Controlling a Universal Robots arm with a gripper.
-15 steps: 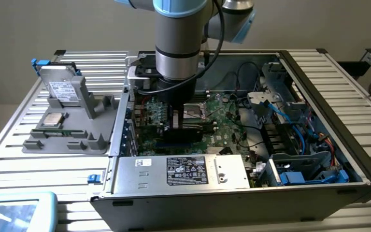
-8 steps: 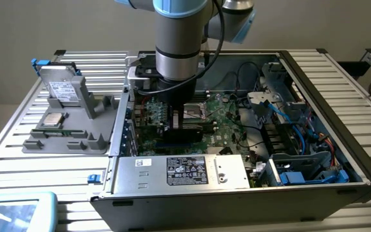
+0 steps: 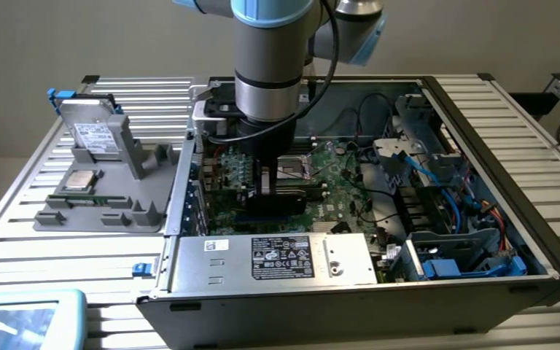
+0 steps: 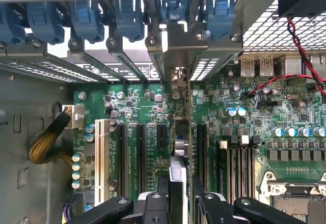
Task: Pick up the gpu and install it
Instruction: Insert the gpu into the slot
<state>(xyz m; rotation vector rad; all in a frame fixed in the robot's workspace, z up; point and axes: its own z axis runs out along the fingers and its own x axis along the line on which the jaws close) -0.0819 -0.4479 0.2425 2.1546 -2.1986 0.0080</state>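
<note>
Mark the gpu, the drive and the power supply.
gpu (image 4: 179, 147): wrist view, edge facing the camera.
drive (image 3: 95, 135): exterior view, white label.
power supply (image 3: 280, 257): exterior view, black label.

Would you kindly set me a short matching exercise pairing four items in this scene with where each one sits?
1 gpu
2 silver drive
3 processor chip
4 power supply

A flat on the grey holder
B in the pincer, over the motherboard
C propped up on the grey holder
D inside the case, label up

Pairs: 1-B; 2-C; 3-A; 4-D
</note>
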